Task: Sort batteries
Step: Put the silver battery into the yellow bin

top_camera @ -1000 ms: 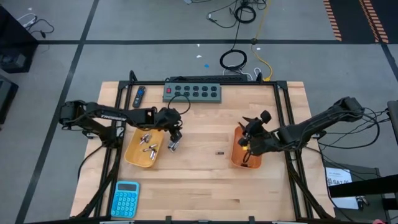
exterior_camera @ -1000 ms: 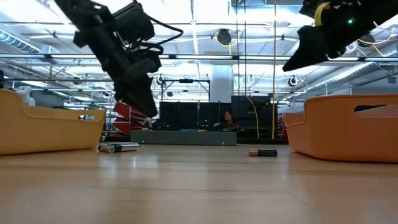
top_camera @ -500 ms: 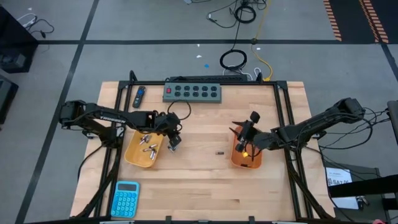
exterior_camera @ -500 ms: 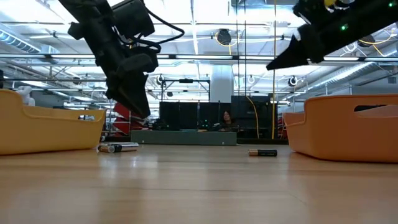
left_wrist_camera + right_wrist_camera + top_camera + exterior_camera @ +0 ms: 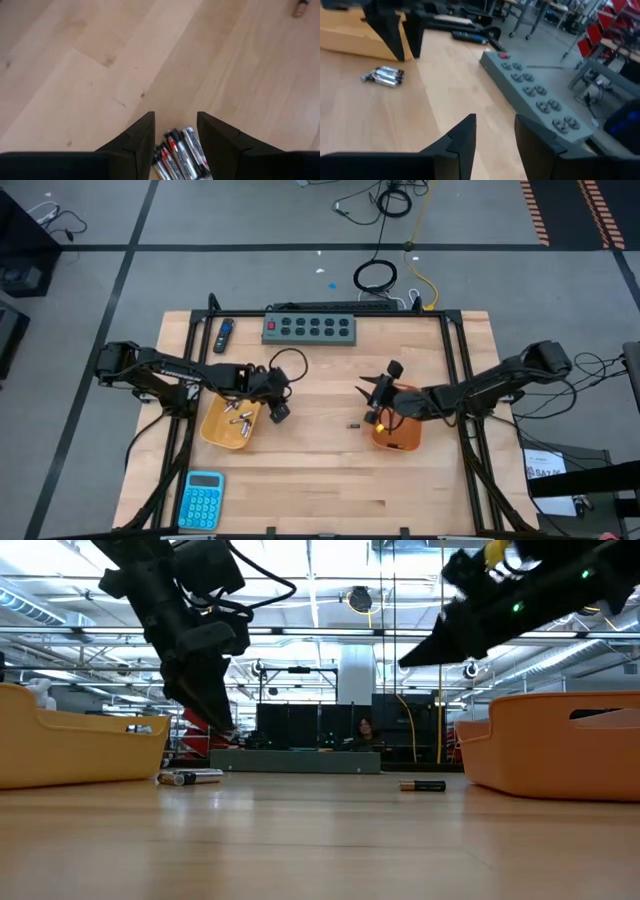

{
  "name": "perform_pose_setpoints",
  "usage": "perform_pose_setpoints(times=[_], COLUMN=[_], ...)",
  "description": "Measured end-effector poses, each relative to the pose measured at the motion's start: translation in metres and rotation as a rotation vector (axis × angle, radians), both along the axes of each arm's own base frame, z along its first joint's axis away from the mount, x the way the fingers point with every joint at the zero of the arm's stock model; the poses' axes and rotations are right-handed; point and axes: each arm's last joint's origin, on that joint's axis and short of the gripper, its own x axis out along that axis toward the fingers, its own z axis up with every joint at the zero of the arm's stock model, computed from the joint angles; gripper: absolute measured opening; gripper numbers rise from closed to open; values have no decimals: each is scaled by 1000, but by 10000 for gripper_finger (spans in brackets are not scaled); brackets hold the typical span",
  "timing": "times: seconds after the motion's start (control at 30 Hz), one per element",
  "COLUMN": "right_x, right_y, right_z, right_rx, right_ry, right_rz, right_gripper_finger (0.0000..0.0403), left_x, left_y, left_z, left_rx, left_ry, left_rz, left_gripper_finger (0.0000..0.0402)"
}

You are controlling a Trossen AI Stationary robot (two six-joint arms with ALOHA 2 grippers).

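A cluster of silvery-grey batteries (image 5: 180, 152) lies on the wood beside the yellow tray (image 5: 215, 430), and shows in the low view (image 5: 190, 777) too. My left gripper (image 5: 175, 117) hovers open just above that cluster. More silvery batteries (image 5: 238, 418) lie in the yellow tray. One small dark battery (image 5: 353, 425) lies on the table between the trays, left of the orange tray (image 5: 400, 438). My right gripper (image 5: 368, 400) hangs open in the air over the orange tray's left rim. It points almost level toward the table's left and holds nothing.
A grey power strip (image 5: 310, 328) lies along the far edge, with a blue-and-black gadget (image 5: 224, 333) to its left. A blue calculator (image 5: 204, 498) sits at the near left. Bare wood lies between the two trays.
My right gripper has swung from above the orange tray toward the table's left. It has sunk a little and tipped from a slant to nearly level, and it stays open. My left gripper has drifted slightly toward the table's near edge above the battery cluster.
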Motion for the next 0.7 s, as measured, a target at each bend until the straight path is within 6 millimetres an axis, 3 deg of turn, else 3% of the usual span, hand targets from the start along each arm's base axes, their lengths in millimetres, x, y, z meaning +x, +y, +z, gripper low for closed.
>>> perform_pose_setpoints(times=[0.3,0.5,0.7], right_x=[10,14,14], right_y=[9,6,5], right_z=[-15,-14,-14], right_rx=[37,16,-4], right_ry=[-16,-21,-14], right_rz=[39,81,87], right_gripper_finger=[125,125,125], left_x=[-3,1,13], left_y=[-16,-7,0], left_z=[1,3,-9], left_rx=[3,3,-32], left_ry=[54,126,183], left_rz=[-43,-12,-48], left_gripper_finger=[155,155,155])
